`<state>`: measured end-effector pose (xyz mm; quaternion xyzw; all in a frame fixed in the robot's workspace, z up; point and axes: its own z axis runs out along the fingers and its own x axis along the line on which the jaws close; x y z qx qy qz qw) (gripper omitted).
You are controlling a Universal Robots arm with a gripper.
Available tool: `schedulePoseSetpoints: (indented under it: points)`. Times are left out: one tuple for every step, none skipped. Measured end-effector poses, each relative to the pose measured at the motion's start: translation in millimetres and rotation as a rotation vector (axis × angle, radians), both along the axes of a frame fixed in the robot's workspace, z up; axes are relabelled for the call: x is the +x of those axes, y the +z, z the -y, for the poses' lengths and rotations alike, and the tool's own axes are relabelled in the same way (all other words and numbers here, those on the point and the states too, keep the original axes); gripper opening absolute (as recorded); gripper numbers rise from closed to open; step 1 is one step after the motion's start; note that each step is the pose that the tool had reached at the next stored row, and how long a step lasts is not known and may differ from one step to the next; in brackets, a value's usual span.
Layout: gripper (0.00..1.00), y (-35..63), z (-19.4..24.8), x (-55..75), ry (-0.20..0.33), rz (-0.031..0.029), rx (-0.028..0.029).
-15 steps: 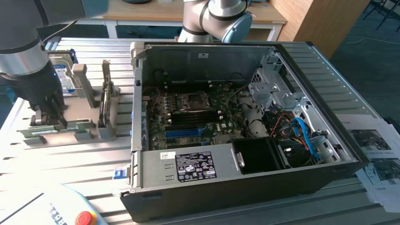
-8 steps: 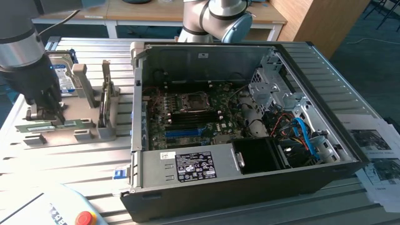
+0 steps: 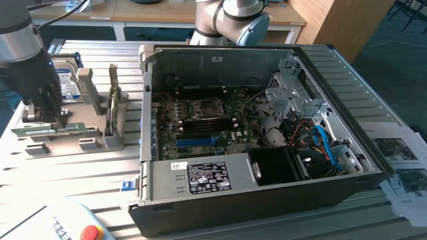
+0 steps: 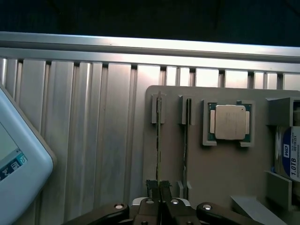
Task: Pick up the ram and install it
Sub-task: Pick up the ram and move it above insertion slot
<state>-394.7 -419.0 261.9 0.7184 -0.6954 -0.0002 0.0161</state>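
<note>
The ram (image 3: 75, 129) is a thin green stick held on edge above a grey holder (image 3: 67, 145) on the exterior view's left, outside the computer case. In the wrist view the ram (image 4: 158, 140) shows edge-on as a thin line running above two holder slots. My gripper (image 3: 51, 116) has lifted it, and its dark fingertips (image 4: 153, 187) are pressed against both sides of the stick, so my gripper (image 4: 159, 188) is shut on it. The stick is out of the holder slots. The motherboard (image 3: 207, 122) lies in the open case (image 3: 267, 200).
A second thin stick (image 4: 186, 140) stands beside the ram. A processor chip (image 4: 229, 123) and a hard drive (image 4: 289, 159) sit in the same holder. Two upright boards (image 3: 115, 100) stand near the case wall. A teach pendant (image 3: 60, 222) lies in front.
</note>
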Motion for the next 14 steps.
schedulePoseSetpoints:
  points:
    - [0.12, 2.0, 0.0, 0.0, 0.0, 0.0, 0.0]
    - [0.12, 3.9, 0.0, 0.0, 0.0, -0.0001, 0.0]
    - [0.12, 5.8, 0.0, 0.0, -0.001, -0.0001, -0.0001]
    - [0.12, 7.9, 0.0, 0.0, -0.001, -0.0001, -0.0001]
    - [0.12, 17.0, 0.0, 0.0, -0.002, -0.0001, 0.0]
    - [0.12, 26.2, 0.0, 0.0, -0.003, -0.0001, 0.0]
    - [0.12, 34.7, 0.0, 0.0, -0.003, 0.0, 0.0]
    - [0.12, 37.0, 0.0, 0.0, -0.004, -0.0002, -0.0001]
    - [0.12, 39.2, 0.0, 0.0, -0.004, -0.0001, -0.0001]
    - [0.12, 41.3, 0.0, 0.0, -0.004, 0.0, 0.0]
    - [0.12, 43.7, 0.0, 0.0, -0.004, -0.0001, 0.0]
    - [0.12, 45.9, 0.0, 0.0, -0.004, -0.0001, 0.0]
    - [0.12, 47.9, 0.0, 0.0, -0.004, 0.0, 0.0]
    - [0.12, 50.0, 0.0, 0.0, -0.005, 0.0, 0.0]
